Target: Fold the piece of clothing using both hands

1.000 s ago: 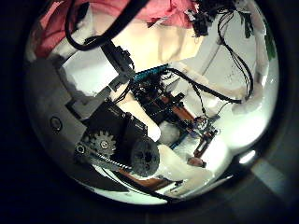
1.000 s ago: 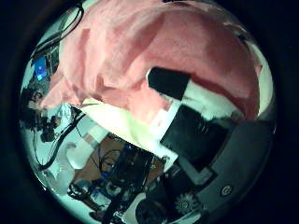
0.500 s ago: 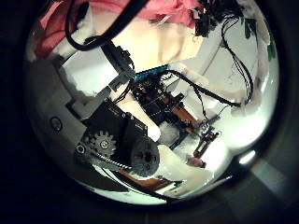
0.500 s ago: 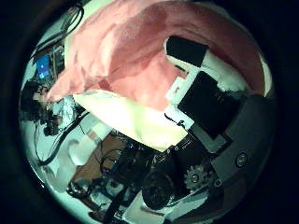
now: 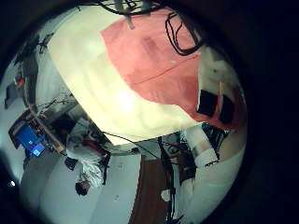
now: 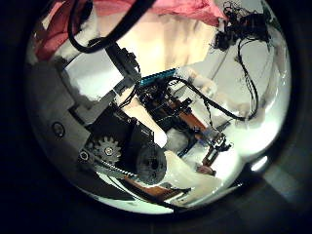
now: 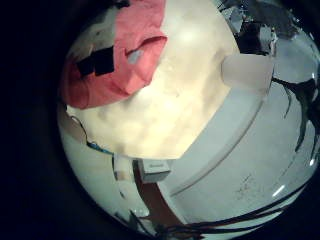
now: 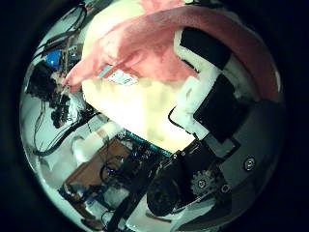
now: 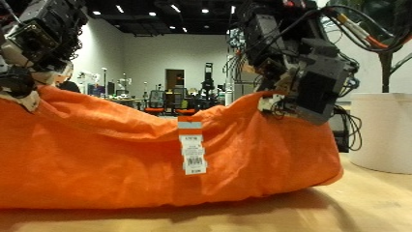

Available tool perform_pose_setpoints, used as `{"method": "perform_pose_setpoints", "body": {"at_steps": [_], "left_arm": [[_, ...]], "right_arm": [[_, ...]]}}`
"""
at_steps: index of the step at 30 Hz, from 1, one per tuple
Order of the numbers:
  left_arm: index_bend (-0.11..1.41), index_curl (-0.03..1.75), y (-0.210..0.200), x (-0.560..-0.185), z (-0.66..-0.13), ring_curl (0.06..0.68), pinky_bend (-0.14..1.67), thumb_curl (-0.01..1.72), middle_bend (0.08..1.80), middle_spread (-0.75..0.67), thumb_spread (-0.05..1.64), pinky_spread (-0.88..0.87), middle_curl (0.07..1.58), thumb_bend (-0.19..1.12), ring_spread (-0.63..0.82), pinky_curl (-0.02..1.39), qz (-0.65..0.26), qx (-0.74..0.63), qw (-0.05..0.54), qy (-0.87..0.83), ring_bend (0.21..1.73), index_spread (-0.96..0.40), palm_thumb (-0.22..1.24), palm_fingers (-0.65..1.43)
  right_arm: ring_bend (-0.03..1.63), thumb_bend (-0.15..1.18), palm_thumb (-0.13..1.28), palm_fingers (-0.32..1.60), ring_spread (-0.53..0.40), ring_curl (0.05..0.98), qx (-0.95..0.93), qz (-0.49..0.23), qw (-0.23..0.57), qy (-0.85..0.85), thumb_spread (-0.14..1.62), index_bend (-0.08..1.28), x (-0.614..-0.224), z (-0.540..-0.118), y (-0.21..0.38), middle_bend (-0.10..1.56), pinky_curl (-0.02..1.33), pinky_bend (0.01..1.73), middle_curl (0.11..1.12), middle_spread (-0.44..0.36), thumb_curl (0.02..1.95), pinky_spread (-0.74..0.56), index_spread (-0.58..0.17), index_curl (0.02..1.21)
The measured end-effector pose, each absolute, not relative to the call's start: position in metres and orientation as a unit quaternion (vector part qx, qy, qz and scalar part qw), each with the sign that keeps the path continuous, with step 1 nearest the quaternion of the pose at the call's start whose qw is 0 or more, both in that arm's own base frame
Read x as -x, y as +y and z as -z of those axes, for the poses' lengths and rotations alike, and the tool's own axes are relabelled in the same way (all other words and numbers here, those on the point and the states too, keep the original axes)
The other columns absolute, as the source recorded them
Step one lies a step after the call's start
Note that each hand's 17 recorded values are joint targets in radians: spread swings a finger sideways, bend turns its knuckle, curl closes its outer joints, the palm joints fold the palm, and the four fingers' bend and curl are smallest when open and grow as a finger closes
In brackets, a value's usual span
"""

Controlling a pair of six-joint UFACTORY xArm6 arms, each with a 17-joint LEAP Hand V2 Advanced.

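Note:
In the outside view an orange garment [image 9: 155, 145] with a white label [image 9: 191, 150] hangs stretched between both hands, its lower edge on the wooden table [image 9: 361, 205]. My left hand [image 9: 36, 43] grips one upper corner. My right hand [image 9: 303, 68] grips the other upper corner. The right thumb side palm view shows the garment [image 8: 145, 43] and its label [image 8: 121, 77] close by, with fingers [image 8: 208, 68] curled on the cloth. The left little finger side palm view shows the garment [image 5: 159, 56] over the table [image 5: 93, 79]. It also shows in the left thumb side palm view [image 6: 185, 8] and the right little finger side palm view [image 7: 110, 65].
A white round plant pot stands on the table near my right hand. Benches with equipment stand beyond the table [image 8: 58, 87].
In the right thumb side palm view the cloth has drawn back from the palm and its white label has come into sight. The left thumb side palm view has barely changed.

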State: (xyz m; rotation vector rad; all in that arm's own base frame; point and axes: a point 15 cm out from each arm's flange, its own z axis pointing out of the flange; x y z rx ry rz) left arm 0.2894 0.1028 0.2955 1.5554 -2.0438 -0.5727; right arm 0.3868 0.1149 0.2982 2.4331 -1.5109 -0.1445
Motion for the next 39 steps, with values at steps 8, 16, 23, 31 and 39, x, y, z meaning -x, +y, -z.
{"method": "perform_pose_setpoints", "body": {"at_steps": [8,16,23,31,39], "left_arm": [[0.17,1.43,0.112,-0.307,-0.299,0.563,1.18,0.73,0.8,-0.67,0.92,-0.64,1.18,-0.02,-0.45,0.66,0.2,-0.584,0.246,-0.748,1.34,-0.55,0.86,1.01],[0.17,1.43,0.124,-0.329,-0.291,0.563,1.19,0.73,0.79,-0.67,0.92,-0.63,1.18,-0.02,-0.45,0.66,0.19,-0.595,0.255,-0.738,1.34,-0.55,0.86,1.02],[0.17,1.43,0.135,-0.348,-0.28,0.564,1.2,0.73,0.79,-0.67,0.92,-0.62,1.18,-0.02,-0.45,0.66,0.185,-0.609,0.255,-0.728,1.34,-0.55,0.86,1.02],[0.17,1.43,0.148,-0.381,-0.258,0.564,1.2,0.73,0.79,-0.67,0.92,-0.62,1.18,-0.02,-0.45,0.66,0.167,-0.628,0.27,-0.711,1.34,-0.55,0.86,1.02],[0.18,1.43,0.159,-0.399,-0.234,0.568,1.18,0.72,0.79,-0.67,0.93,-0.62,1.18,-0.03,-0.45,0.66,0.168,-0.642,0.28,-0.693,1.34,-0.55,0.84,0.99]], "right_arm": [[1.38,0.01,0.97,1.11,-0.212,0.617,-0.846,0.02,0.103,-0.522,1.38,0.95,-0.417,-0.327,0.138,1.26,0.74,1.25,0.78,-0.15,0.41,-0.28,-0.314,0.95],[1.38,-0.01,0.98,1.11,-0.204,0.621,-0.845,0.005,0.094,-0.526,1.39,0.95,-0.474,-0.325,0.171,1.26,0.75,1.23,0.78,-0.147,0.42,-0.28,-0.306,0.96],[1.38,-0.01,0.99,1.12,-0.206,0.621,-0.845,-0.026,0.051,-0.531,1.36,0.95,-0.516,-0.299,0.193,1.26,0.76,1.22,0.78,-0.146,0.42,-0.28,-0.3,0.96],[1.38,-0.01,0.99,1.13,-0.201,0.623,-0.846,-0.045,0.022,-0.531,1.34,0.96,-0.557,-0.251,0.208,1.26,0.78,1.21,0.78,-0.145,0.44,-0.27,-0.292,0.96],[1.38,-0.02,0.93,1.13,-0.201,0.622,-0.841,-0.064,-0.009,-0.538,1.33,0.96,-0.59,-0.221,0.213,1.26,0.78,1.2,0.78,-0.143,0.42,-0.28,-0.287,0.95]]}}
